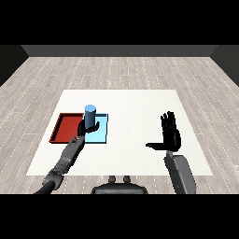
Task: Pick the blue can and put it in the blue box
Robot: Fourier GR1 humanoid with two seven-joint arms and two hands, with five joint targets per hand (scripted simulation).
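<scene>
Nearest to me, my two grey forearms come in from the lower corners, and both are cut off at the bottom so I see nothing above the elbows. My right hand (pixel 171 135) stands raised over the right half of the flat white table (pixel 140 107), fingers straight and apart, thumb stuck out to the side, holding nothing. My left hand (pixel 88 128) reaches further in and is curled round the upright light blue cylindrical can (pixel 90 113); my fingers hide the can's lower part, so I cannot tell whether its base touches anything or hangs just above. The can sits over the left part of the shallow light blue tray (pixel 101 133), close to the edge where that tray meets the shallow red tray (pixel 65 128) lying just beside it on the left. I count one can, two trays, two hands. My hand and the can cover part of the blue tray's floor. The trays lie near the table's left edge; the table's middle, right and far stretches lie bare. Beyond it runs pale wood-plank floor (pixel 121 70) up to a dark wall.
</scene>
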